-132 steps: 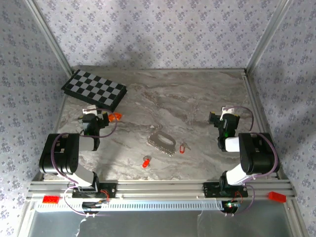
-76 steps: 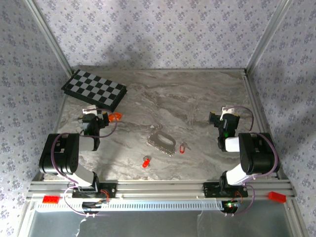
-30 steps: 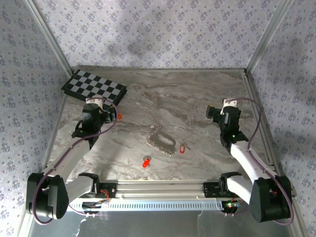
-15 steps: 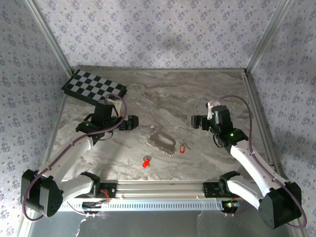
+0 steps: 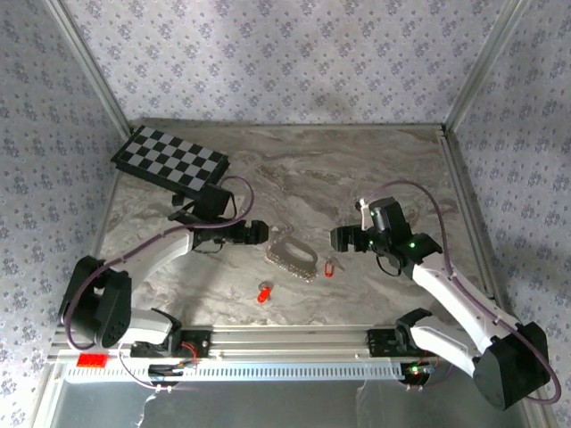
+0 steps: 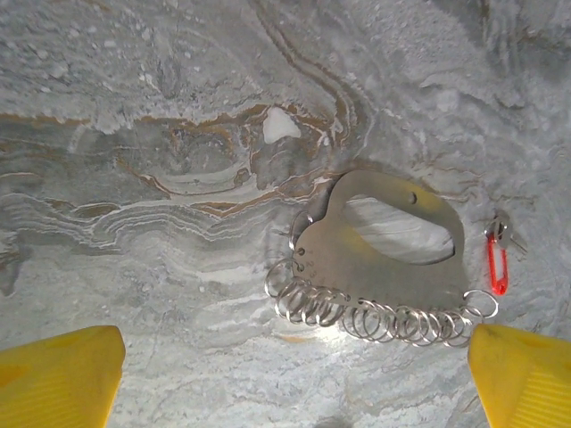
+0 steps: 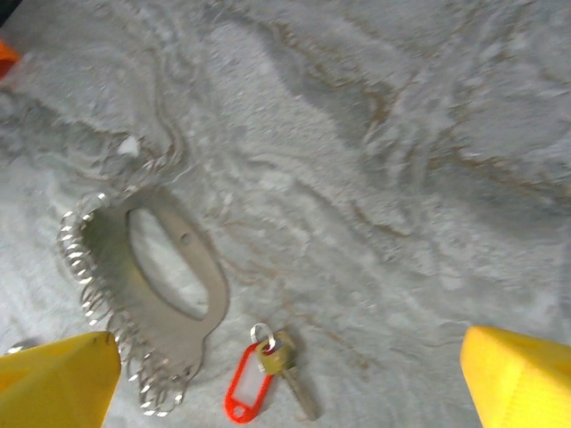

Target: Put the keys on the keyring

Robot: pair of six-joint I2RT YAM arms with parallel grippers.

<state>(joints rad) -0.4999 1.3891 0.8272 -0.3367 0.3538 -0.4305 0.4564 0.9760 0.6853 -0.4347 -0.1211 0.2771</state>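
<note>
- The keyring (image 5: pixel 293 256) lies flat mid-table on the marble table (image 5: pixel 357 169). It's a silvery oblong plate with a row of small split rings along 1 edge. Its long axis runs diagonally, far-left to near-right.
- There are 2 keys, both loose and off the ring. The red-tagged key (image 5: pixel 330 266) sits just beside the keyring's right end, not touching it as far as I can tell. The red-headed key (image 5: pixel 264 293) is nearer the bases, a bit left of the ring and apart from it.
- The left gripper (image 5: pixel 254 232) hangs just off the keyring's far-left end and is the closer one to it. Its yellow fingertips (image 6: pixel 58 374) are spread wide with nothing between them.
- In the left wrist view the keyring (image 6: pixel 384 267) is ahead of the fingers and a bit right of centre. Its length runs about parallel to the line between the fingertips, so I'd guess the wrist has to turn to pinch across the narrow width.
- The right gripper (image 5: pixel 341 239) is just right of the tagged key and nearer to it. Its fingers are also wide apart and empty.
- The checkerboard (image 5: pixel 169 160) is far left, out of the way.
</note>
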